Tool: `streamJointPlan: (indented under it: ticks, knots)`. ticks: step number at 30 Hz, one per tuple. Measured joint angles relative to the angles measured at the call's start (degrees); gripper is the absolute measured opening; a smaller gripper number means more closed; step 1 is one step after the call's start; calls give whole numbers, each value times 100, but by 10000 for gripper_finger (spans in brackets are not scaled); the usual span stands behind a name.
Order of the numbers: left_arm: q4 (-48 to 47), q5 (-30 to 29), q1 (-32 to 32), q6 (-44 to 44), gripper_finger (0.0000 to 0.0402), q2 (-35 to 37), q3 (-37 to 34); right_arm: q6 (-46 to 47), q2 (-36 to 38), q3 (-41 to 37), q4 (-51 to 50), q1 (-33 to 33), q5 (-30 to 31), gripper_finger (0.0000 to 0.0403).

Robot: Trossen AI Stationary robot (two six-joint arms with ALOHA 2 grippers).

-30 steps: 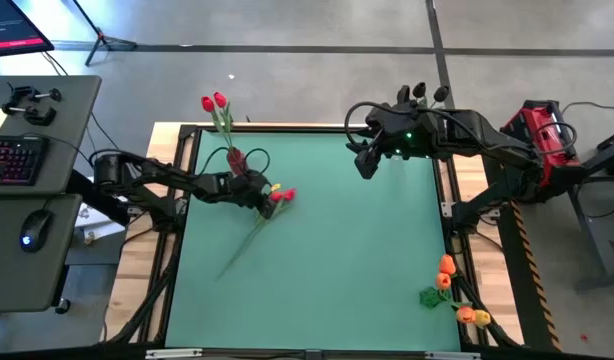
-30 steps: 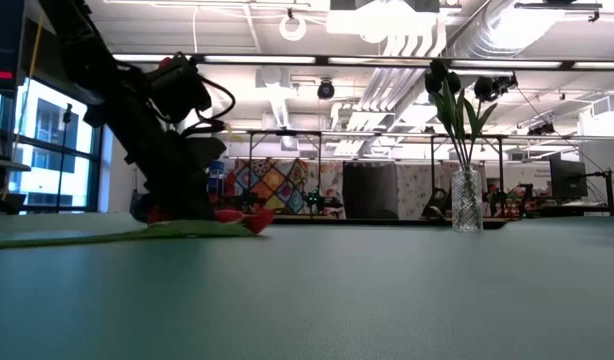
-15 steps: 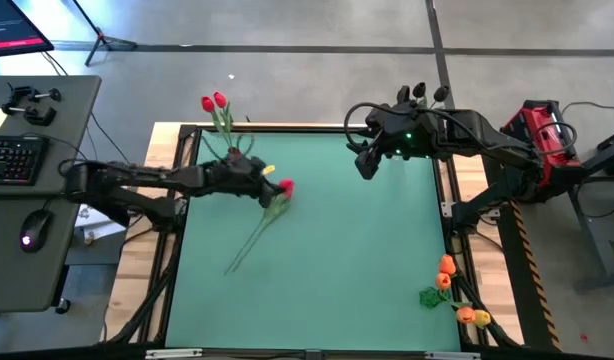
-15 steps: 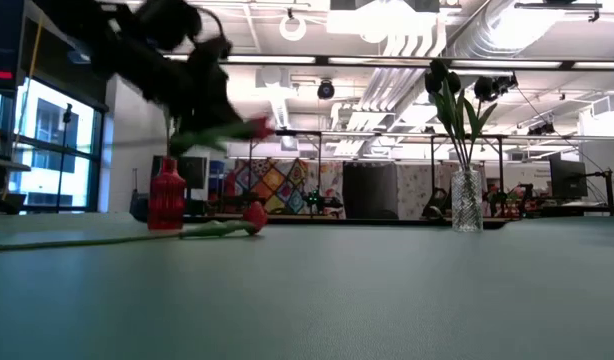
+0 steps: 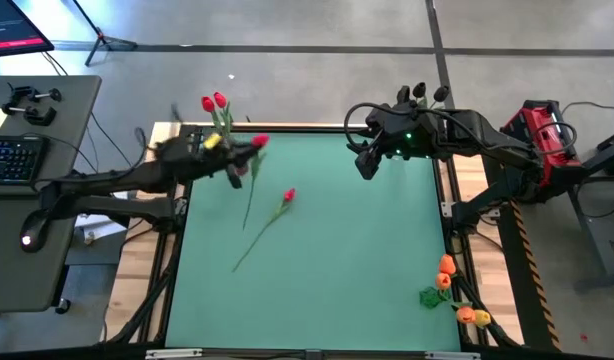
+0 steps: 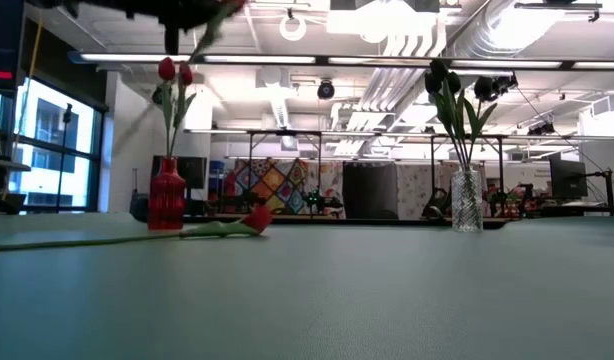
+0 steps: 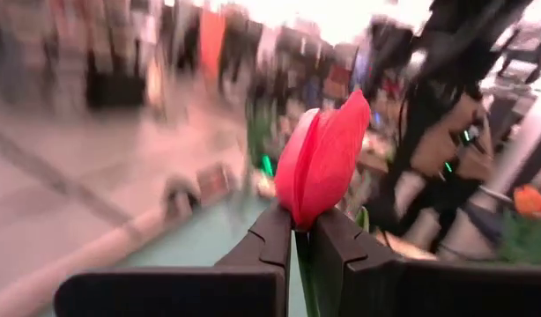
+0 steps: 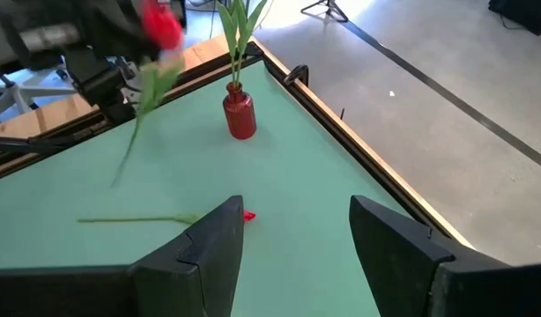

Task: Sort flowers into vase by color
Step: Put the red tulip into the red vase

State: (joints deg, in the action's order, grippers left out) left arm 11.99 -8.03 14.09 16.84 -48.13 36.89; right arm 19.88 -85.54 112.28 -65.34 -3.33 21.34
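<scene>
My left gripper [image 5: 245, 158] is raised above the table's far left corner, shut on a red tulip [image 5: 259, 142] whose head [image 7: 323, 158] stands just past the fingertips. Below it stands the red vase [image 6: 167, 195] with two red tulips [image 5: 213, 102] in it. A second red tulip [image 5: 288, 195] lies flat on the mat, stem toward the near left. My right gripper [image 5: 365, 165] waits open near the far right corner, touching nothing. Behind it a clear vase [image 6: 467, 213] holds near-black tulips [image 6: 442, 75]. Orange tulips [image 5: 447, 280] lie at the near right edge. My left gripper pinches the tulip's green stem [image 7: 301, 264] between its two fingers [image 7: 270, 238], right under the red head. The fingers lie across the stem. The tulip is lifted clear of the table, and its long stem [image 5: 248, 200] trails free below the gripper.
The table's wooden frame [image 5: 317, 127] runs along the far edge. A desk with keyboard and mouse [image 5: 27, 150] stands beyond the left edge. A red device [image 5: 542, 130] sits by the right arm's base. The near middle of the green mat [image 5: 347, 240] is bare.
My left gripper has risen from the mat and swung toward the far left corner, above the red vase, carrying one red tulip lifted clear with it. The other red tulip has stayed lying on the mat. My right arm has kept still.
</scene>
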Motion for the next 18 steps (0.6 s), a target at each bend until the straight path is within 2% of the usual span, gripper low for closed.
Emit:
streamJointPlan:
  ticks: [4, 9, 12, 18]
  knots:
    - [859, -481, 0, -1544, 6, 285, 78, 67, 0, -1, 0, 0, -2, 197]
    - [1386, -1673, 5, -3358, 6, 540, 76, 164, 0, 1, -2, 33, -13, 197]
    - [1605, -2200, 44, -3947, 6, 683, 76, 202, 0, 1, -12, 71, -15, 197]
    - [1840, -2296, 345, -4399, 12, 842, 76, 216, 0, 0, -20, 85, -13, 197]
